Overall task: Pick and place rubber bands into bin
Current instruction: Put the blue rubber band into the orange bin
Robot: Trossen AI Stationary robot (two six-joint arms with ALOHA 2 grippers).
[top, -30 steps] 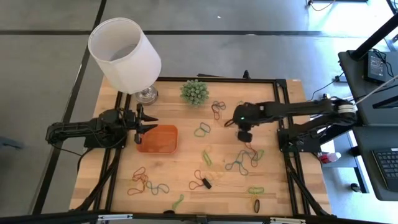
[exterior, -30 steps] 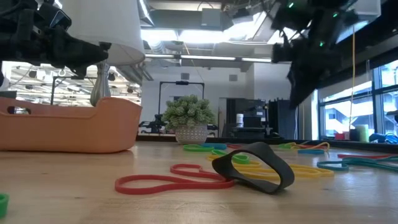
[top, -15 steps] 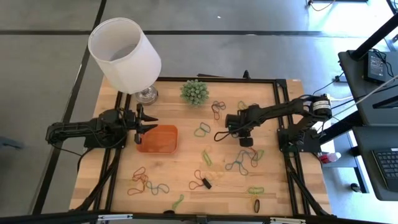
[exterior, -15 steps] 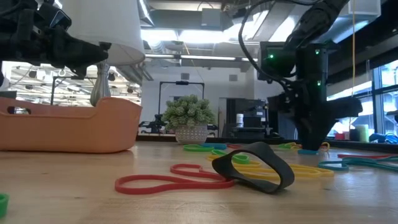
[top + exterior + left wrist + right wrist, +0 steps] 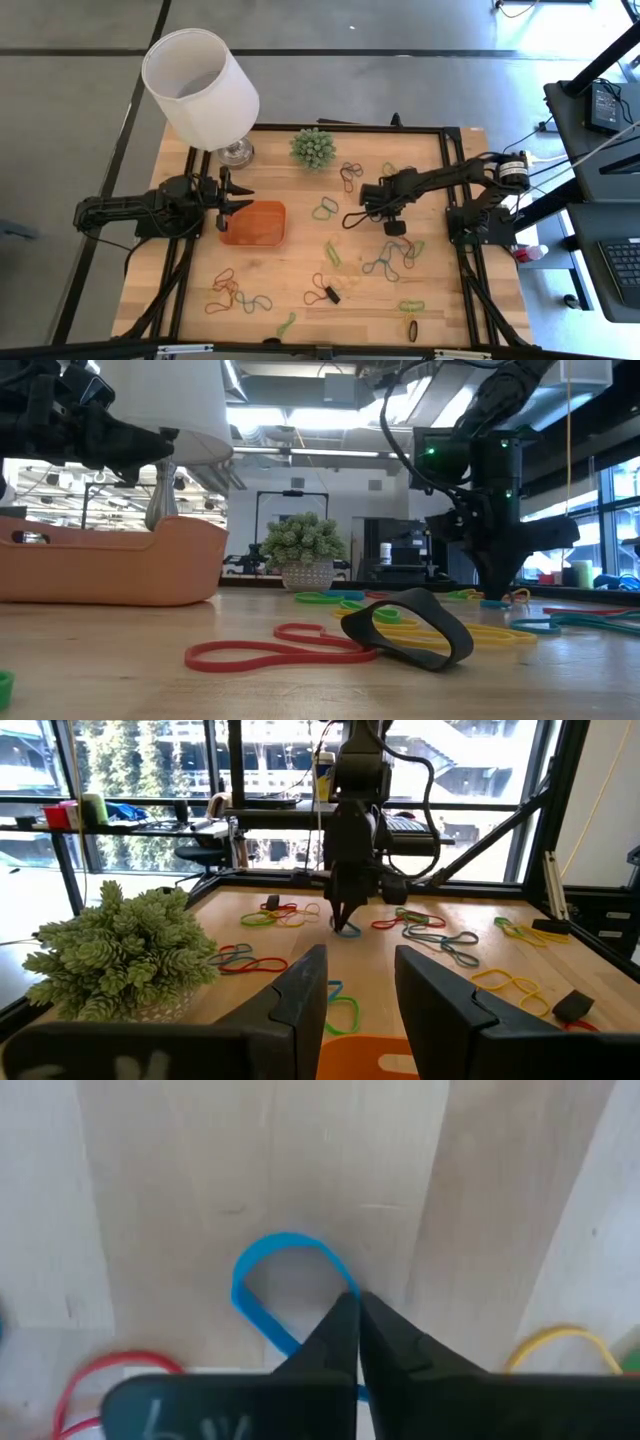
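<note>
Rubber bands [image 5: 385, 262] are lying scattered across the table; I'm pinching a blue band [image 5: 285, 1285] in the right gripper [image 5: 357, 1312], fingers closed on it. Next I'm judging: lift, carry to the orange bin [image 5: 254, 224]. Left gripper [image 5: 358, 982] is waiting, fingers parted, beside that bin.

The table [image 5: 300, 262] is showing pale wooden planks with a matt, faintly grained face, framed by dark metal rails. The bin [image 5: 254, 224] is looking like smooth orange plastic, letting some light through. The rubber bands [image 5: 270, 650] are lying as thin, smooth, dull rubber loops; the blue one [image 5: 270, 1285] is looking slightly glossy. The right gripper [image 5: 357, 1315] is showing matt black plastic fingers. The lampshade [image 5: 200, 88] is appearing as smooth white material over a shiny metal base.
</note>
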